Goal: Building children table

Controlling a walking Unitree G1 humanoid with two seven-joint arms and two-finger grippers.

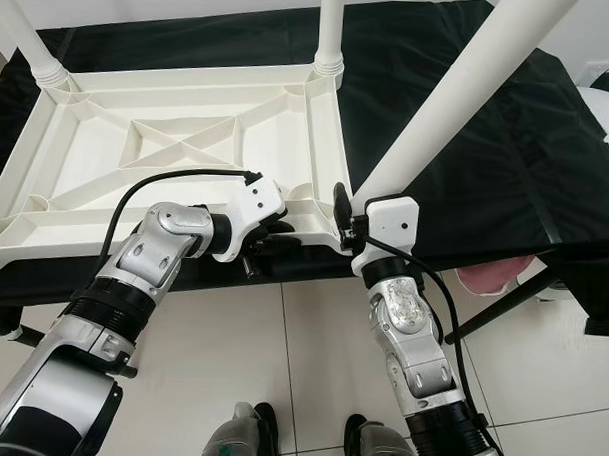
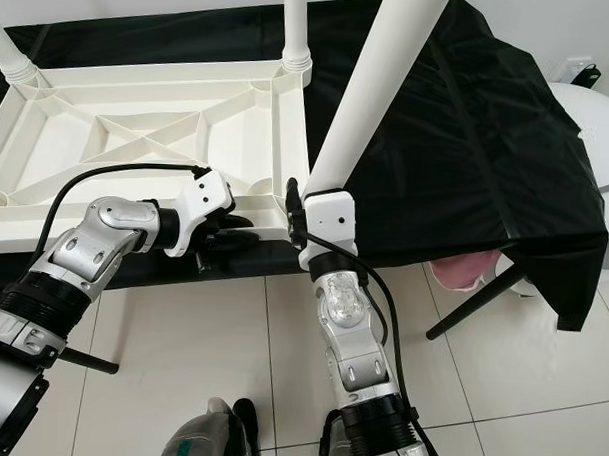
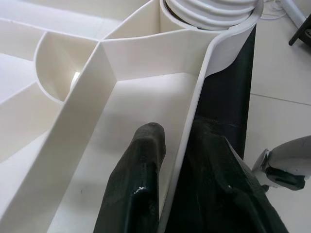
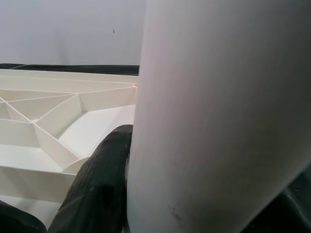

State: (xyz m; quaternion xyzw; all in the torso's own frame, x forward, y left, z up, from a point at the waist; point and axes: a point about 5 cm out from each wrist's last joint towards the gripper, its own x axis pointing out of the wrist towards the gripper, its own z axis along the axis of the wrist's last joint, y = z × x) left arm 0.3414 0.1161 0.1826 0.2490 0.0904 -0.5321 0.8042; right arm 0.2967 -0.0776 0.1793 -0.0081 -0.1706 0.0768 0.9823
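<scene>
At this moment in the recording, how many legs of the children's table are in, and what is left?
Done: two white round legs stand in the far corners of the upside-down white ribbed plastic tabletop. In hand: the right hand grips a third white leg at the near right corner, while the left hand clamps the tabletop's near rim. Left: seating this leg, the near left leg, then turning it upright.

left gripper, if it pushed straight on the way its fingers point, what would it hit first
Likely the corner socket holding the screwed-in table leg. The left gripper pinches the tabletop rim, which runs straight there; depth is unclear.
</scene>
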